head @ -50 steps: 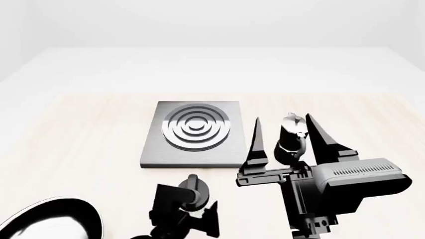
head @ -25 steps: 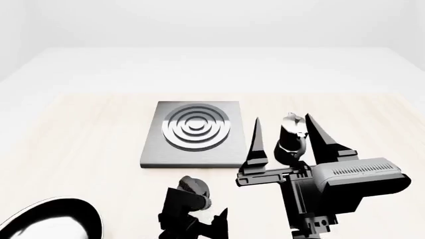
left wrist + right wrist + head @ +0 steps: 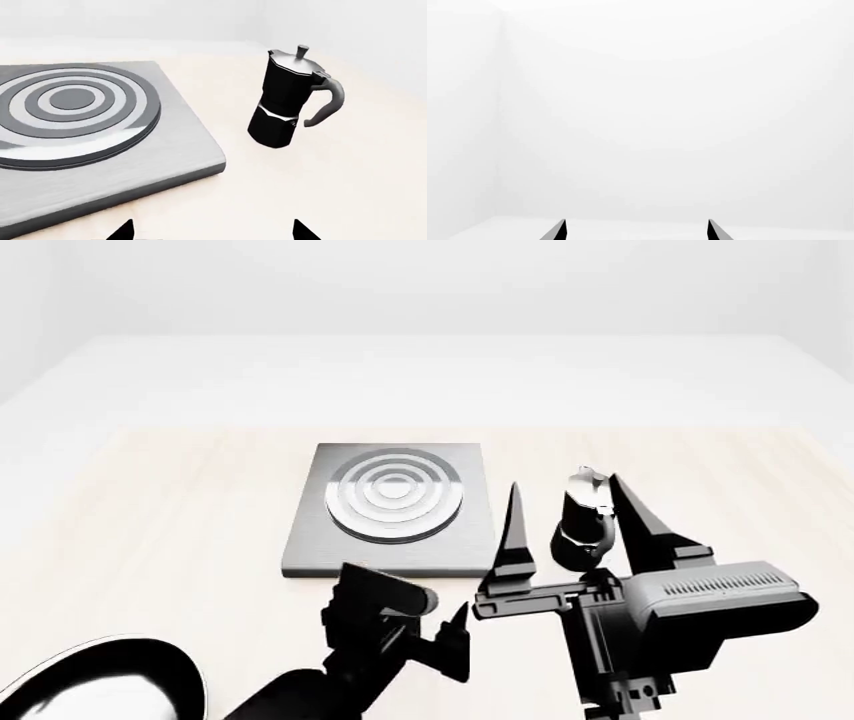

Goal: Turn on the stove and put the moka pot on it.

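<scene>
The stove (image 3: 310, 540) is a grey square plate with raised burner rings (image 3: 395, 495) at the table's middle; it also shows in the left wrist view (image 3: 167, 160). Its black knob does not show. The moka pot (image 3: 585, 525) stands upright on the table right of the stove, and in the left wrist view (image 3: 283, 100) its handle points away from the plate. My left gripper (image 3: 447, 640) is open and empty, low in front of the stove's near right corner (image 3: 212, 232). My right gripper (image 3: 563, 502) is open and empty, raised with fingers upward, nearer me than the pot (image 3: 637, 230).
A round black frying pan (image 3: 107, 685) lies at the near left corner of the table. The right wrist view shows only white wall. The light wooden table (image 3: 160, 510) ends at a white floor behind the stove.
My left arm has swung forward and right toward the stove's front edge. The burner rings look paler than before. The right gripper has shifted only slightly.
</scene>
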### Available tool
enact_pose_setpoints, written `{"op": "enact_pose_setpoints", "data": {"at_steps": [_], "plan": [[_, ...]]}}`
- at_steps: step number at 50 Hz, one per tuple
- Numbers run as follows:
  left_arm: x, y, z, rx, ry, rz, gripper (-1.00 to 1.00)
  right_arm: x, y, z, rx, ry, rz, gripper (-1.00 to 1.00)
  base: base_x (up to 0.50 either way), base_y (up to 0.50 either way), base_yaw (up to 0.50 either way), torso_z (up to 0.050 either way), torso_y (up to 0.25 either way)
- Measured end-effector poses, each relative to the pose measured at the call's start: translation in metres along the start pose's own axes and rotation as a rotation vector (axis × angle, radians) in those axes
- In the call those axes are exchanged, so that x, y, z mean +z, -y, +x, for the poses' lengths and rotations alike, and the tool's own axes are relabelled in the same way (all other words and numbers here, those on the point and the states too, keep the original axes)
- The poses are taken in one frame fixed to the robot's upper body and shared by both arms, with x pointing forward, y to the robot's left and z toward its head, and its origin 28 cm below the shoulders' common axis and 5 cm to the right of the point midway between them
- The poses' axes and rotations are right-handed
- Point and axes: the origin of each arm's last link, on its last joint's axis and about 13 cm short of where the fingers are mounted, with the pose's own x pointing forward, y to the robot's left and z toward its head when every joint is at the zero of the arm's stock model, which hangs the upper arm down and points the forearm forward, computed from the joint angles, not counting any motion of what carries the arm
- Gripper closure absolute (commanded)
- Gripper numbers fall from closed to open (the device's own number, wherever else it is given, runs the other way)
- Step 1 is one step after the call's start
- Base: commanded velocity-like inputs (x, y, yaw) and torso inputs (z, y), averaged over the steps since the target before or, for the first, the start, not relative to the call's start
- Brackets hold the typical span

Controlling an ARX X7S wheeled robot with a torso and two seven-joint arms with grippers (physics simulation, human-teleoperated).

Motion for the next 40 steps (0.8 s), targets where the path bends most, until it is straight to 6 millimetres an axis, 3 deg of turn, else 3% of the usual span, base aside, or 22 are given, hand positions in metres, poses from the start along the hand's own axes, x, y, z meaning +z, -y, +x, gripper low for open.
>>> {"op": "enact_pose_setpoints", "data": {"at_steps": [19, 40], "plan": [[0.033, -0.004, -0.017, 0.106, 0.266, 0.128, -1.00, -0.001, 0.002, 0.002, -0.007, 0.000, -0.004, -1.00, 0.00, 0.00, 0.00, 0.000, 0.000], [0.068, -0.008, -0.073, 0.350, 0.702, 0.383, -1.00, -0.005, 0.030, 0.028, -0.126, -0.008, -0.065, -1.00, 0.00, 0.00, 0.00, 0.000, 0.000]]}}
